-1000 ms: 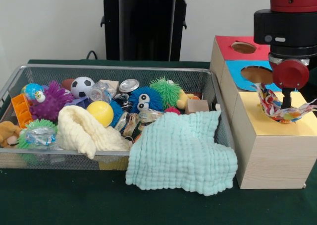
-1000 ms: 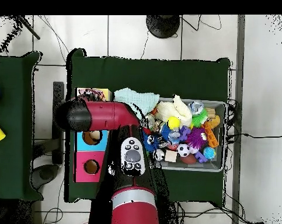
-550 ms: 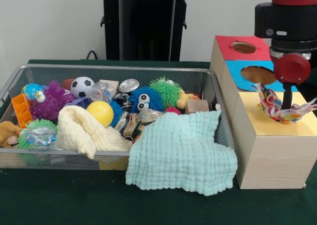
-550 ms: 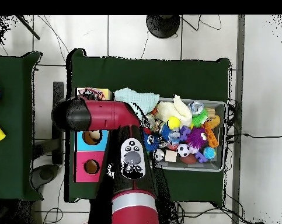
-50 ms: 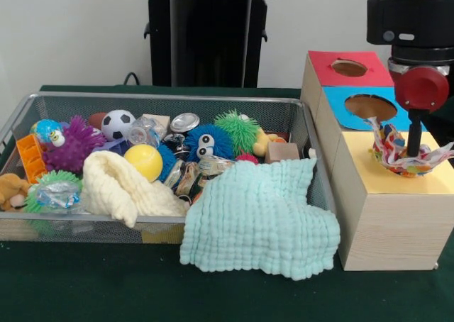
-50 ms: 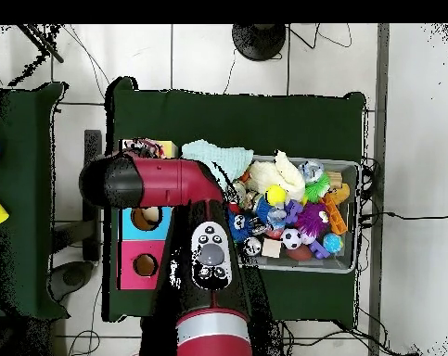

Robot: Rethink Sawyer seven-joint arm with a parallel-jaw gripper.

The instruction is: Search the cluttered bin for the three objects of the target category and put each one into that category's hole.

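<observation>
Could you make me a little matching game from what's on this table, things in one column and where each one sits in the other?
Things:
1. mint cloth
2. soccer ball
3. patterned cloth
4. cream cloth

Places:
A. on the yellow box top
B. inside the bin, at its front
C. hanging over the bin's front rim
D. near the bin's back wall

Pairs: 1-C, 2-D, 3-A, 4-B

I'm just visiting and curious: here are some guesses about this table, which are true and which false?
1. The mint cloth hangs over the wire bin's front edge. True.
2. The patterned cloth lies on the red panel. False: it lies on the yellow panel.
3. A soccer ball sits in the bin. True.
4. The box has three round holes showing. False: two show, in the red and blue tops.
</observation>
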